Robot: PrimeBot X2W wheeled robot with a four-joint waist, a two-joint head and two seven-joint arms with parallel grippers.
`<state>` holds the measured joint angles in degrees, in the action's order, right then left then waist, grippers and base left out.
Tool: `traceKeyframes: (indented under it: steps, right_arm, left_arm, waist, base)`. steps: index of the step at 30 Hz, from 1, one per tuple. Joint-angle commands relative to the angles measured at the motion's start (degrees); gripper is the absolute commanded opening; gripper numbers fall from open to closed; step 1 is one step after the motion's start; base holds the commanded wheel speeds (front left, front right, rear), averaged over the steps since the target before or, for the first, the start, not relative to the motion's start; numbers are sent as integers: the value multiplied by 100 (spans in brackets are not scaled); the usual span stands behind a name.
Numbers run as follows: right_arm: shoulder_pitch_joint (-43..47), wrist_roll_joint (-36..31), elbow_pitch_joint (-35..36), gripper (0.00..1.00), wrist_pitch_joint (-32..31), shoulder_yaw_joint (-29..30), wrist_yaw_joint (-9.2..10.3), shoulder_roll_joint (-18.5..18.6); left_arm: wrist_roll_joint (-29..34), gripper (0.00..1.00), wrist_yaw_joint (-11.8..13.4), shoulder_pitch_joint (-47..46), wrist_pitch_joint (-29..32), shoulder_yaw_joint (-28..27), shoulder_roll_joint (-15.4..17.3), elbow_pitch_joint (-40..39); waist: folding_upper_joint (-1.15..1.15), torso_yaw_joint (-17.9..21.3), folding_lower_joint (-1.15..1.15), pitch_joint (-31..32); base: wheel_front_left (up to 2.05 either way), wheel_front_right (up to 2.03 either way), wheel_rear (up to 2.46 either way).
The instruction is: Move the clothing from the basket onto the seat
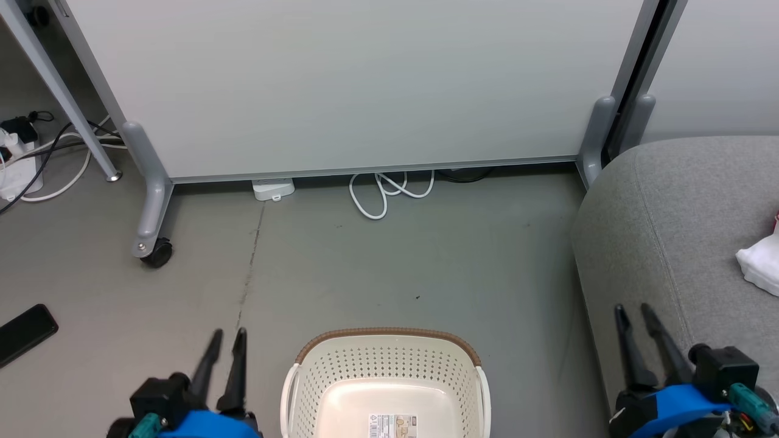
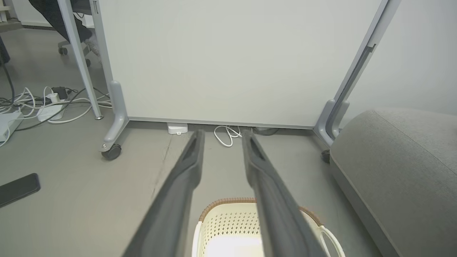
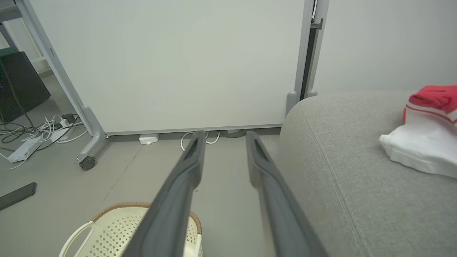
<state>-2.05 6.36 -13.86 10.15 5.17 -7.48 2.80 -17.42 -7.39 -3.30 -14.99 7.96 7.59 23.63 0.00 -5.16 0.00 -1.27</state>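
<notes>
The cream basket (image 1: 389, 365) with a brown rim stands on the floor at the bottom centre, and its visible inside holds no fabric, just a label on the bottom. The grey seat (image 1: 675, 243) fills the right side. Red and white clothing (image 3: 425, 132) lies on the seat cushion, its white edge also showing at the right border (image 1: 761, 261). My left gripper (image 1: 226, 334) hovers left of the basket, open and holding nothing. My right gripper (image 1: 634, 311) hangs at the seat's front edge, open and holding nothing.
A wheeled white partition (image 1: 365, 85) stands behind the basket, with a white cable (image 1: 389, 191) looped at its foot. Power strips and cords (image 1: 24, 164) lie at the far left. A dark phone-like slab (image 1: 24, 331) rests on the floor at the left.
</notes>
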Motion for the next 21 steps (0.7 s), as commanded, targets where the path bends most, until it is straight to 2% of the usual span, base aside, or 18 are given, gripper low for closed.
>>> traceKeyframes:
  steps: [1, 5, 21]
  right_arm:
    - [5, 31, -86, 0, -17, 13, 0, -8]
    - [77, 48, -298, 0, -35, 7, 0, -27]
    - [-33, 1748, -234, 0, -360, 35, 0, -18]
  left_arm:
    - [-31, 0, 0, 62, 15, 5, -31, 58]
    - [-58, 0, 0, 256, 43, 20, -98, 252]
    - [-1534, 0, -2, 133, 460, -275, -169, 5]
  waist:
    - [0, 1, 0, 0]
    - [0, 4, 0, -1]
    - [0, 65, 0, 12]
  base:
    - [0, 0, 0]
    - [0, 0, 0]
    - [0, 0, 0]
